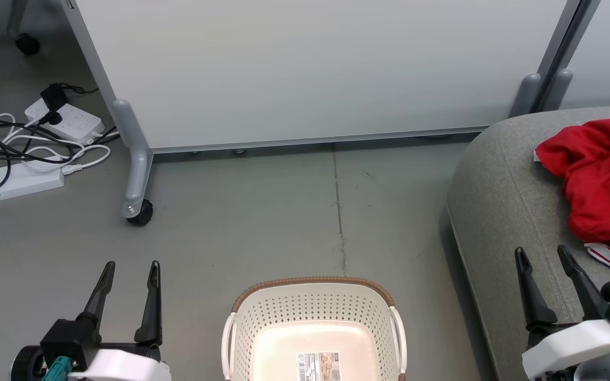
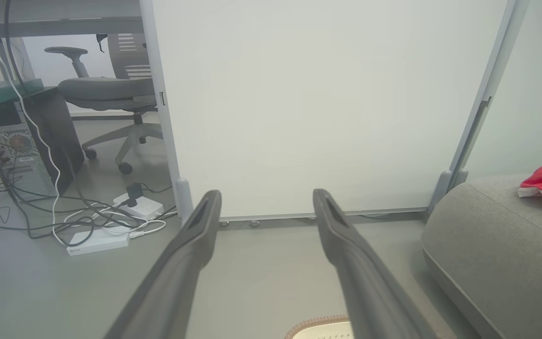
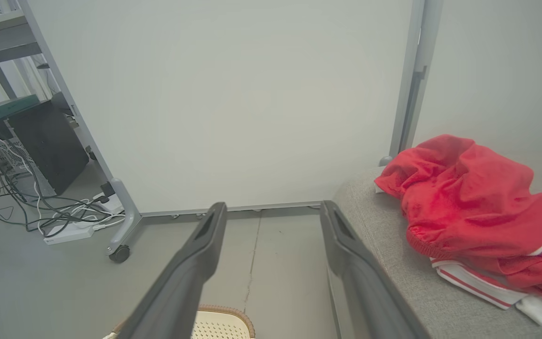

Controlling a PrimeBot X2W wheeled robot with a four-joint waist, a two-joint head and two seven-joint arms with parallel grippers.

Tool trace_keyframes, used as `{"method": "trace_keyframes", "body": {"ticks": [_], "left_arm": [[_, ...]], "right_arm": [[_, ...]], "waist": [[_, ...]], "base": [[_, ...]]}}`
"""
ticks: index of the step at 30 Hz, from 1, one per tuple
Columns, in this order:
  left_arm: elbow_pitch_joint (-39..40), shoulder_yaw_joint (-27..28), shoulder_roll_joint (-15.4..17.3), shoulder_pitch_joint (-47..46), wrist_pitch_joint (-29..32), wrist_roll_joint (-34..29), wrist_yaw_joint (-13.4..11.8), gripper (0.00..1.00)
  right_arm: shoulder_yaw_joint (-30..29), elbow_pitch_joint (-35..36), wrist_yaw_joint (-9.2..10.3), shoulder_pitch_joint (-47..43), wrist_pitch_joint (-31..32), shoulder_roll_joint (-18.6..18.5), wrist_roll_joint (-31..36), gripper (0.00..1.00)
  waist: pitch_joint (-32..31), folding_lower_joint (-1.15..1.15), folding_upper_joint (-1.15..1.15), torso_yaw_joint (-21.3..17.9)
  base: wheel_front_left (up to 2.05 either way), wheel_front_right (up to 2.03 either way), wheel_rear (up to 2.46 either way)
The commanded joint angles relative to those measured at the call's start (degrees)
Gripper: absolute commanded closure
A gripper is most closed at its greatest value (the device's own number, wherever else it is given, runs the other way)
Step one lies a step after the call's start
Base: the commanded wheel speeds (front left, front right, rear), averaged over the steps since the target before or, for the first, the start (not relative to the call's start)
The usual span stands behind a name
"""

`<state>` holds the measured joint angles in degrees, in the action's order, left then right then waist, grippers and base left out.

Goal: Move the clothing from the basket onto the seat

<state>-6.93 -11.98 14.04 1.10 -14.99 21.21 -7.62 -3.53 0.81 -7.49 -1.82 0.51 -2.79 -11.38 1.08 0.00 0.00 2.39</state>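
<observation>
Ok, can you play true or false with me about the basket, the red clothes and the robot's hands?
1. The basket is empty, as far as it shows. True.
2. The red clothing lies on the floor. False: it lies in a heap on the grey seat.
3. The left end effector is holding a shirt. False: its fingers are spread apart with nothing between them.
4. The right end effector is open. True.
</observation>
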Motion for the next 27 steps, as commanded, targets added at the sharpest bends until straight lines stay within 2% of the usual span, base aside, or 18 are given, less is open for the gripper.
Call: {"method": "trace_keyframes", "body": {"ticks": [1,27], "left_arm": [[-0.3,0.3,0.3,0.7,-0.2,-0.3,0.2,0.0],[-3.2,0.8,-1.1,-0.7,-0.2,-2.2,1.8,0.0]], "right_arm": [[-0.3,0.4,-0.02,-0.4,0.2,-0.3,0.2,0.0],[-0.1,1.0,-0.02,-1.3,1.3,-0.3,0.0,0.0]], "waist": [[0.0,0.0,0.0,0.0],[-0.4,0.0,0.0,0.7]], "base": [[0.0,0.0,0.0],[0.0,0.0,0.0]]}}
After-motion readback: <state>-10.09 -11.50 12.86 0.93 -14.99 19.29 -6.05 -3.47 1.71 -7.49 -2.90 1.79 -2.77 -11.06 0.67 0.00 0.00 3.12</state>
